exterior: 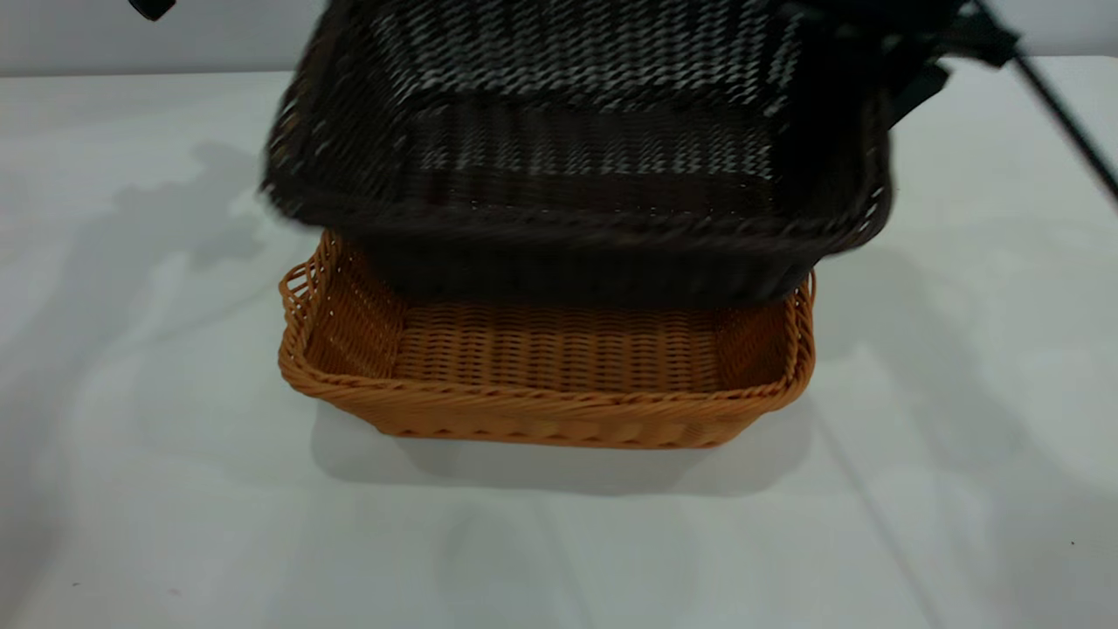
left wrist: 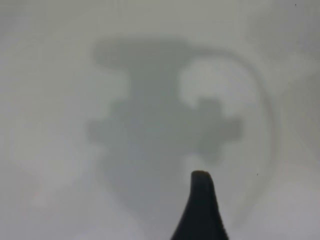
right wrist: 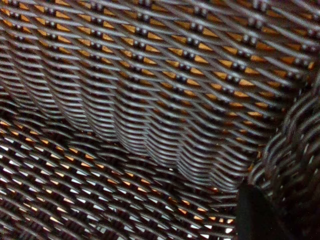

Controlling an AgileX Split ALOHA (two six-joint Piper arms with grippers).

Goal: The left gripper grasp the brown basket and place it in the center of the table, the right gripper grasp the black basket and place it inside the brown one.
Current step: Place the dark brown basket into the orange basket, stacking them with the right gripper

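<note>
The brown basket [exterior: 559, 349] stands on the table [exterior: 131, 437] near its middle. The black basket [exterior: 576, 157] hangs tilted in the air just above it and overlaps its far side. My right gripper [exterior: 882, 83] is shut on the black basket's right end rim. In the right wrist view one fingertip [right wrist: 255, 215] lies inside the black basket's weave [right wrist: 150, 100], and orange shows through the gaps. My left gripper [exterior: 150, 7] is raised at the far left edge, away from both baskets. Its wrist view shows one finger [left wrist: 201, 205] over bare table [left wrist: 50, 75], with nothing beside it.
The right arm and a thin black cable [exterior: 1066, 114] run down from the top right corner. Bare tabletop lies left, right and in front of the brown basket. The arm's shadow [left wrist: 160, 130] falls on the table under the left gripper.
</note>
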